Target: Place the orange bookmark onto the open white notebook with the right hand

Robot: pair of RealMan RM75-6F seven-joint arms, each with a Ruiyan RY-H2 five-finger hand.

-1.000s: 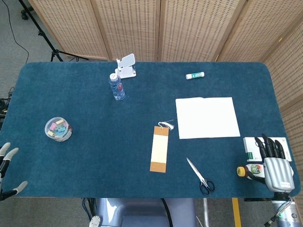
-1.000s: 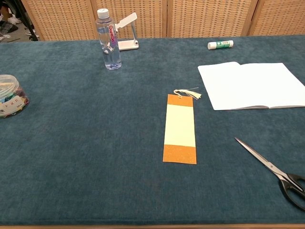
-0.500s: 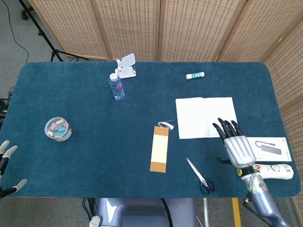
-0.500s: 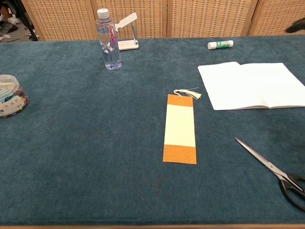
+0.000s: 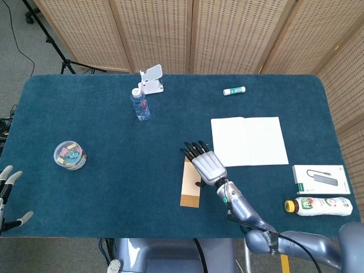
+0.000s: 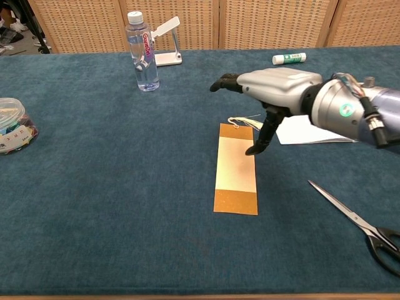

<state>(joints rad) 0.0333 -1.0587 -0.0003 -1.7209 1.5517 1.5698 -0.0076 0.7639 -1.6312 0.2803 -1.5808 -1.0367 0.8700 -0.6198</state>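
Fingers [image 6: 228, 82] of my right hand [image 5: 206, 165] are reaching forward, spread and holding nothing, while the thumb is hanging down toward the orange bookmark [image 6: 236, 168]; from the chest view I cannot tell whether its tip is touching the paper. In the head view that hand [image 6: 275, 87] is hovering over the bookmark's [image 5: 190, 189] upper end, hiding its top. I am seeing the bookmark lying flat on the blue table [image 5: 114, 170], its tasselled end pointing away from me, just left of the open white notebook [image 5: 250, 140] and apart from it. The notebook [image 6: 306, 132] is lying open with bare pages, partly hidden behind my forearm in the chest view.

My left hand [image 5: 8, 196] is idling at the table's near left edge, fingers apart and gripping nothing.

Surrounding items: scissors [image 6: 362, 226] are lying near the bookmark's right; a water bottle [image 6: 142, 51] is standing upright beside a white phone stand [image 6: 166, 44]; a glue stick [image 5: 234, 91] is lying beyond the notebook; a round container of coloured clips [image 5: 70, 154] is sitting at left; a white box [image 5: 321, 180] and a small drink bottle [image 5: 321, 206] on its side are resting at far right.
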